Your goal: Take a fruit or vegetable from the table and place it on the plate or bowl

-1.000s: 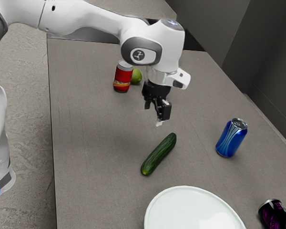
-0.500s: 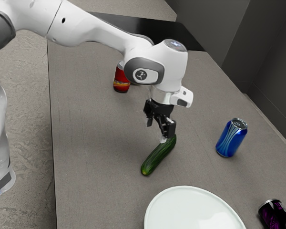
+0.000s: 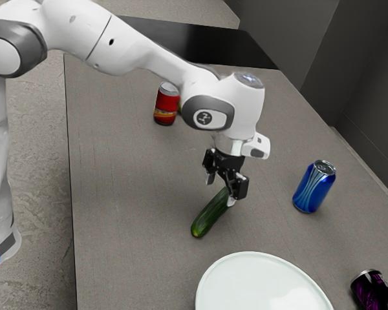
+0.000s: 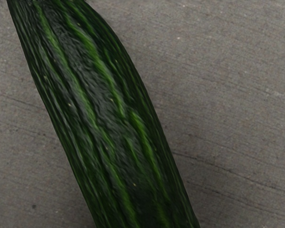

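Exterior view: gripper has dropped down onto the cucumber. The fingers are spread astride its upper end, nothing clamped yet. A squeeze looks next, and the plate waits nearby.

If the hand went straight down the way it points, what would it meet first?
The cucumber, lying on the table directly under the hand; how much gap remains is unclear.
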You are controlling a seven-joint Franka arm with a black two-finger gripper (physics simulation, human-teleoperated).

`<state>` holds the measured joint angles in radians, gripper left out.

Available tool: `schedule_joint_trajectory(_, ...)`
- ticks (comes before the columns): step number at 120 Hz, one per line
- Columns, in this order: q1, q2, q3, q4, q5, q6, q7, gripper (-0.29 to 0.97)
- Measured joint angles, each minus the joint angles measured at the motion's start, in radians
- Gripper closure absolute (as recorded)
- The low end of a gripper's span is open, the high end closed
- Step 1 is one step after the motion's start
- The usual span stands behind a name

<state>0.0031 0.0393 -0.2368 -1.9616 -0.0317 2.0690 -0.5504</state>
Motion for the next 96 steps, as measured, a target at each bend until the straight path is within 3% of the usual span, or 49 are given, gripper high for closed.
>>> schedule_joint_trajectory(96, -0.021, 0.052, -0.002, -0.017, 0.003, 0.035, -0.032, 0.00)
